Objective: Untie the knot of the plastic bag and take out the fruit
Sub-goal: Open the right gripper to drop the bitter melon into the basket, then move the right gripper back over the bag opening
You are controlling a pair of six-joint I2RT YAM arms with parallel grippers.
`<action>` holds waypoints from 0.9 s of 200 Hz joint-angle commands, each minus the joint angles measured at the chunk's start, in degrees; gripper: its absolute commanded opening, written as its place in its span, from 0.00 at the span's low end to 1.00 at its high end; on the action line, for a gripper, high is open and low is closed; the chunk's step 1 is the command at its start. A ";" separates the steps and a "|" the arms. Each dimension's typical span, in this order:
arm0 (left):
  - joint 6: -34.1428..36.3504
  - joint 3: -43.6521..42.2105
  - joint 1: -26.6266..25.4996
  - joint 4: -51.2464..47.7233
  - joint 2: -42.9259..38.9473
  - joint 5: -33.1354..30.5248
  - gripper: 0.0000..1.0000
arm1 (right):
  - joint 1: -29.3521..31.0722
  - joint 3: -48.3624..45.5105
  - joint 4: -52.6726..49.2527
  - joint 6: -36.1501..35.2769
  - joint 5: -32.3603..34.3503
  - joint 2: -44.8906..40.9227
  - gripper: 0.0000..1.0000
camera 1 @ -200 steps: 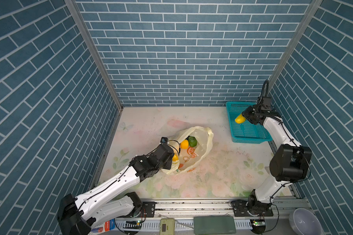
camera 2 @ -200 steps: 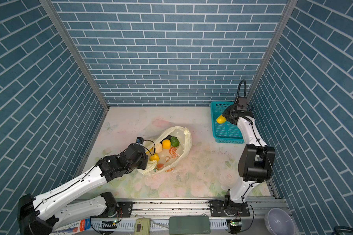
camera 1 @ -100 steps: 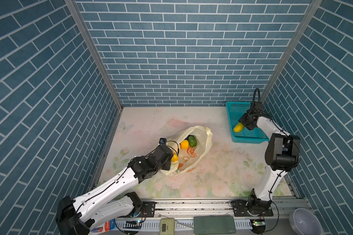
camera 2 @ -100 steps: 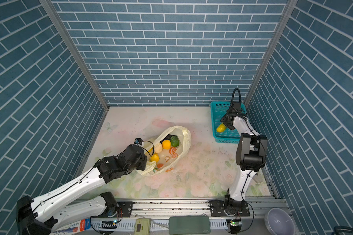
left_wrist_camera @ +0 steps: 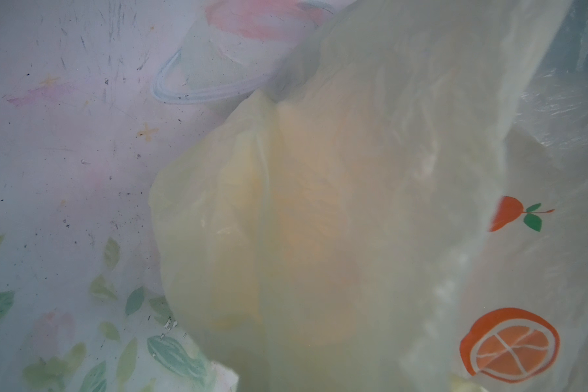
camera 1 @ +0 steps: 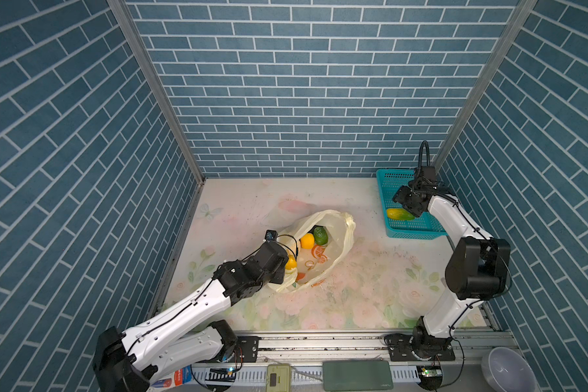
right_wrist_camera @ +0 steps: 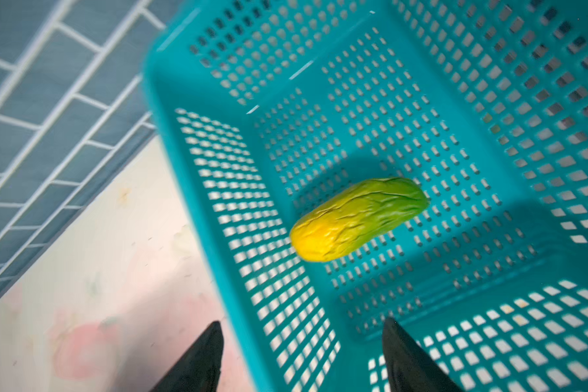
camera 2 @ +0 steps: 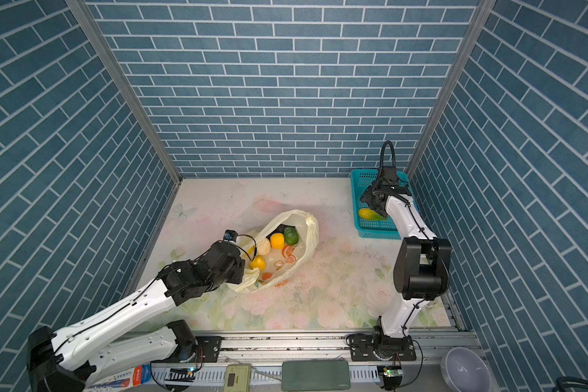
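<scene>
On the left, the left tool [camera 2: 246, 271] is clamped fully closed, its tips hidden under the wrist. From the film bunched there and draped over its camera, we judge that it pinches the near rim of the plastic bag [camera 1: 338, 237]. The bag lies on its side mid-tabletop [camera 1: 370, 292] with its mouth gaping and no knot tied across it. If that pinch slips or the arm sags, the thin, slick, crinkly film could fold over the opening and hide the fruit inside. A hard tug could tear it. In the mouth we see a lemon [camera 1: 290, 263] just beside the tool, a cream-white piece [camera 2: 263, 246], an orange-yellow round fruit [camera 1: 307, 240], a green fruit [camera 1: 320, 235] and something dark behind. All are rounded and smooth, so a clumsy nudge could roll them deeper or out onto the flowered tabletop. At the right stands the teal basket [camera 1: 391, 176], rigid perforated plastic. The long yellow-green fruit [right_wrist_camera: 357, 219], wrinkled and blunt-ended, lies loose on its floor. The right tool [right_wrist_camera: 301, 322] hangs over it with its black fingers spread wide, gripping nothing. Swinging away low, it could catch the rim and drag the light basket.
</scene>
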 commanded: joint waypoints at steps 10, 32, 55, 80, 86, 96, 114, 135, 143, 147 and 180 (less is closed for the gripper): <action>0.78 0.49 0.29 0.42 0.93 -0.81 0.00 | 6.53 0.13 -6.13 -3.07 -0.29 -9.58 0.79; 1.03 0.43 0.29 1.10 1.48 -0.66 0.00 | 12.47 0.08 -7.75 -3.91 0.13 -13.65 0.82; 1.09 0.47 0.29 1.21 1.76 -0.68 0.00 | 19.48 0.77 -8.95 -3.40 0.27 -16.71 0.82; 1.09 0.39 0.28 1.12 1.65 -0.82 0.00 | 28.97 4.96 -11.21 -3.76 3.04 -17.62 0.83; 1.09 0.39 0.29 1.07 1.65 -0.76 0.00 | 31.29 6.42 -12.05 -4.27 4.27 -17.28 0.83; 1.30 0.52 0.26 0.95 1.55 -0.82 0.00 | 34.91 8.68 -13.21 -5.01 5.61 -16.54 0.83; 1.34 0.56 0.24 0.83 1.49 -0.99 0.00 | 39.68 11.79 -14.03 -5.25 5.97 -14.94 0.83; 1.34 0.78 0.37 0.78 1.47 -1.30 0.00 | 44.24 14.17 -14.19 -4.87 5.79 -13.15 0.83; 1.08 0.82 0.37 0.82 1.42 -1.26 0.00 | 45.70 14.61 -13.79 -4.41 5.30 -12.46 0.83; 1.07 0.82 0.37 0.86 1.27 -1.30 0.00 | 46.37 14.63 -13.42 -4.22 4.90 -12.17 0.83; 0.45 0.91 0.68 1.13 0.73 -1.25 0.00 | 49.57 8.65 -8.74 -2.19 2.87 -10.28 0.82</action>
